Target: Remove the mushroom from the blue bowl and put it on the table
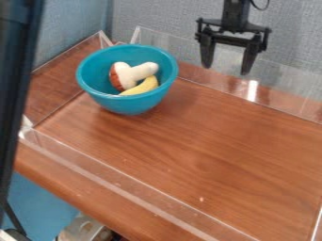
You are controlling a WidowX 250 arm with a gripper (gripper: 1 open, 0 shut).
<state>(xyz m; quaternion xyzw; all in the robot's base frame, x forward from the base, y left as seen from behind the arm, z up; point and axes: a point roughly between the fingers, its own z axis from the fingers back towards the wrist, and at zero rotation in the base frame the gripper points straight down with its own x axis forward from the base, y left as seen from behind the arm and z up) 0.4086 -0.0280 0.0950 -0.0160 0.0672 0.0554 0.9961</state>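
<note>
The blue bowl (126,83) sits on the brown wood-grain table (189,151) at the back left. Inside it lies the mushroom (130,73), cream stem pointing right and reddish-brown cap to the left, next to a yellow banana-like piece (143,88). My black gripper (231,58) hangs open and pointing down near the back wall, well to the right of the bowl, with nothing between its fingers.
Low clear acrylic walls (113,193) edge the tabletop. A blue-grey fabric panel stands behind the table. A dark blurred vertical shape (15,113) covers the left edge of the view.
</note>
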